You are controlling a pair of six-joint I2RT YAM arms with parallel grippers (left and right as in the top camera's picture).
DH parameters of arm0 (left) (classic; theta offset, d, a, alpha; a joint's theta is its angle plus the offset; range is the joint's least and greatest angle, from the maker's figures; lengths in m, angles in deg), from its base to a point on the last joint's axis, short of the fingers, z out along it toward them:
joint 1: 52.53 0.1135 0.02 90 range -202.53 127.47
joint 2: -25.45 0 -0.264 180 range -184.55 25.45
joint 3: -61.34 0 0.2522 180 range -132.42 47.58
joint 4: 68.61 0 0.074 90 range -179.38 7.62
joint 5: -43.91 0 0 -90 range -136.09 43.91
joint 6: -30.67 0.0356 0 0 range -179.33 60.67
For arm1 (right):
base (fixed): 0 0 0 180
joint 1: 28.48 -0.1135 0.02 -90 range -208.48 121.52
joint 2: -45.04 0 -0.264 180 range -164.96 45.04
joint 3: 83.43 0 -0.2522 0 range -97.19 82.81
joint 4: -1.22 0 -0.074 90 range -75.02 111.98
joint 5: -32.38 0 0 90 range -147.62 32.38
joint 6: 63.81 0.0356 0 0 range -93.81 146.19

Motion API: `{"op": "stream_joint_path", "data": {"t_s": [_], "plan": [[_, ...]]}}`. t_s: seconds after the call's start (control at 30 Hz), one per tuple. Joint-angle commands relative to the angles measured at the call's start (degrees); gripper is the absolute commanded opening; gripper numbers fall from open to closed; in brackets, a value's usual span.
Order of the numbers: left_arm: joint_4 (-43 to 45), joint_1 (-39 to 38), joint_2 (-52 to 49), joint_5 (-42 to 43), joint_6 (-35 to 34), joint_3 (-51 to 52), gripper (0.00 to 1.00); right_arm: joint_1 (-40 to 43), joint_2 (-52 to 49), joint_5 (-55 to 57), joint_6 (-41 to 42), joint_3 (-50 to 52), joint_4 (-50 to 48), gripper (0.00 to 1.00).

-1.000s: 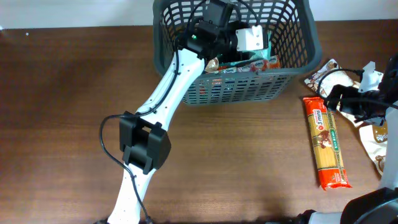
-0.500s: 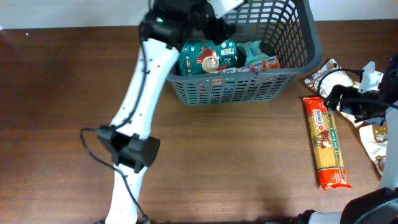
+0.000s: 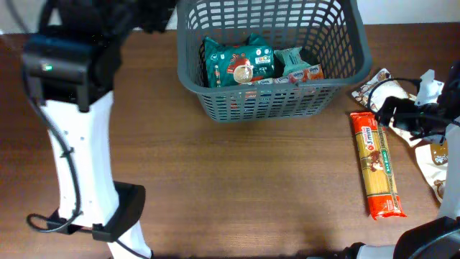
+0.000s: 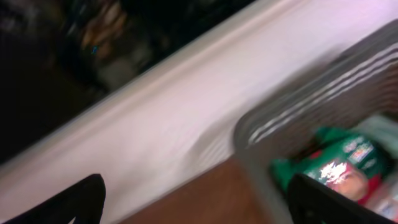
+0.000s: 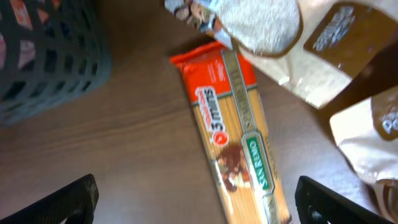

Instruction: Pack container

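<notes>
The dark grey lattice container [image 3: 352, 54] stands at the back middle of the table. It holds a green snack packet [image 3: 237, 65] and a paler green packet [image 3: 298, 63]. My left gripper [image 4: 199, 208] is open and empty, raised left of the container's rim [image 4: 267, 127]; the view is blurred. It shows dark at the top edge of the overhead view [image 3: 152, 14]. My right gripper [image 5: 199, 208] is open and empty above an orange spaghetti packet [image 5: 233, 124], which lies right of the container [image 3: 377, 165].
Beige and brown bags [image 3: 370, 86] [image 5: 323, 50] lie at the right edge by the right arm [image 3: 413, 115]. The left arm's white links [image 3: 75, 158] stand tall at the left. A white wall [image 4: 186, 106] runs behind the table.
My left arm has pulled out of the container and swung up and to the left, leaving the green snack packet inside. The right arm has not moved.
</notes>
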Motion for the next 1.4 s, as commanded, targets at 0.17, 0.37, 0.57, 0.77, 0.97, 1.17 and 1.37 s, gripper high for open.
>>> {"op": "stream_joint_path", "data": {"t_s": [0.17, 0.37, 0.57, 0.77, 0.97, 1.17, 1.37], "plan": [[-4.02, 14.16, -1.05, -3.61, -8.83, 1.27, 0.89, 0.26, -0.17, -7.41, 1.25, -1.18, -2.97, 0.99], [-9.88, 23.43, -1.36, -2.95, -22.03, 3.61, 0.99, 0.26, -0.17, -20.57, 5.29, -1.18, -3.63, 0.99], [-12.31, 27.82, -1.36, -2.99, -21.94, 9.09, 0.99, 0.57, -0.15, -19.02, 5.27, -1.18, -3.58, 0.99], [-12.46, 28.28, -1.36, -2.99, -21.94, 11.78, 0.99, 0.76, -0.15, -3.74, 5.31, -1.18, 0.50, 0.99], [-12.48, 28.26, -1.33, -2.99, -21.94, 11.78, 0.99, 2.23, -0.15, 11.28, 6.14, -1.18, 2.40, 0.99], [-12.48, 28.26, -1.33, -2.99, -21.94, 11.78, 0.99, 7.69, -0.15, 16.00, 7.17, -1.18, -0.09, 0.99], [-12.48, 28.26, -1.33, -2.99, -21.94, 11.78, 0.99, 16.02, -0.22, 16.76, 0.26, -1.16, -2.08, 0.99]]}}
